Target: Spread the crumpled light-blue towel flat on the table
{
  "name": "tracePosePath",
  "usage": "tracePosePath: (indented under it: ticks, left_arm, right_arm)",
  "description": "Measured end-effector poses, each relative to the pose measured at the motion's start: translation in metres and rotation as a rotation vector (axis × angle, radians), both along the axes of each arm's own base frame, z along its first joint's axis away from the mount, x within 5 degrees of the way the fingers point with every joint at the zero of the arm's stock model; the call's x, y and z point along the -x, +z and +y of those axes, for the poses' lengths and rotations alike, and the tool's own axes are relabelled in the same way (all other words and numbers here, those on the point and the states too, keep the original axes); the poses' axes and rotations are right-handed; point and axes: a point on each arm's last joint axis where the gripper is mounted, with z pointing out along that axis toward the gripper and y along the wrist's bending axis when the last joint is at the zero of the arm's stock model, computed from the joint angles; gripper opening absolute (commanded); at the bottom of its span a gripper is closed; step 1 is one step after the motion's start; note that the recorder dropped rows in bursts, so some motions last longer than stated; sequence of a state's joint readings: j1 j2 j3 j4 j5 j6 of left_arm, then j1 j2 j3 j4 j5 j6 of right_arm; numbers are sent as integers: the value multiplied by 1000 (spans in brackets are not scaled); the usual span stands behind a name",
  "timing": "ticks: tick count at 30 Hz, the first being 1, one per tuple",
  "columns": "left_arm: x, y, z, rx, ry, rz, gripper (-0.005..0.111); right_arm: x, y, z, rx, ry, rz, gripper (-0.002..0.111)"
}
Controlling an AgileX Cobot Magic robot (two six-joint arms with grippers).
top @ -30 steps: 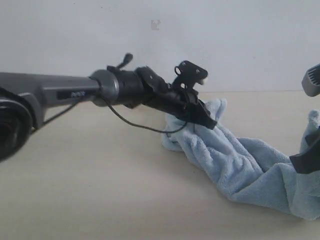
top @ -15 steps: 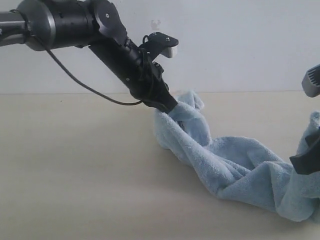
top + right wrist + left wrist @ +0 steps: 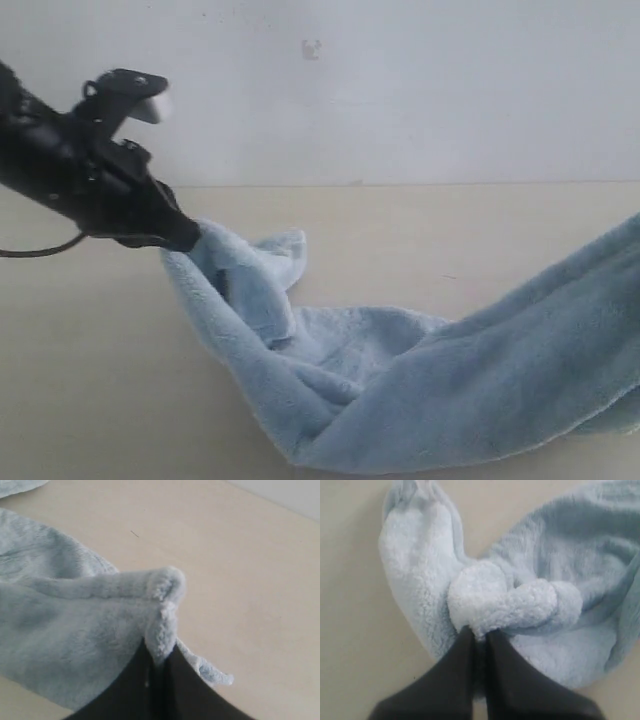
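Note:
The light-blue fluffy towel (image 3: 400,370) hangs stretched between my two grippers, its middle sagging onto the beige table (image 3: 90,380). At the left of the exterior view my left gripper (image 3: 185,238) is shut on one bunched end, held well above the table. The left wrist view shows the jaws (image 3: 479,636) pinching a thick fold of towel (image 3: 510,605). My right gripper is outside the exterior view; the towel rises toward the right edge. In the right wrist view that gripper (image 3: 160,657) is shut on a towel corner (image 3: 162,610).
A plain white wall (image 3: 400,90) stands behind the table's far edge. Bare tabletop (image 3: 240,555) lies around the towel. The left arm's cable (image 3: 40,250) hangs at the left edge.
My left gripper has swung far to the left, dragging its end of the towel along. The right end has gone out of view, and the towel is now longer and more stretched.

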State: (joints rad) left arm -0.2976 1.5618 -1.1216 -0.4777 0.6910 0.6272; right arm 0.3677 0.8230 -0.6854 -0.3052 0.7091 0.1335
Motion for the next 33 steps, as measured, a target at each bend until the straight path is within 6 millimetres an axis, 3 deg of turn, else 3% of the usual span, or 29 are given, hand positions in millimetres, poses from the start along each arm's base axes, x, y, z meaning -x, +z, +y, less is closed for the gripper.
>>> tracePosePath:
  ticks: [5,9,18,25,27,29,33]
  left_arm:
    - [46,25,24,78,104,-101,4]
    - [80,32,39,110,185,-183,4]
    - [132,7,81,86,419,-222,4]
    - [140,-10,93,124,544,-276,5]
    - [135,-11,93,127,554,-290,11]
    - [129,-15,93,126,567,-291,26]
    - [117,-29,92,107,582,-234,67]
  right_arm:
    - [7,6,-4,9,-29,44,0]
    - [9,6,-7,36,-44,77,0]
    - [10,5,-10,63,-57,89,0]
    - [10,5,-9,59,-59,90,0]
    - [10,5,-9,54,-59,92,0]
    - [10,5,-9,49,-57,88,0]
    - [10,6,-8,42,-54,82,0]
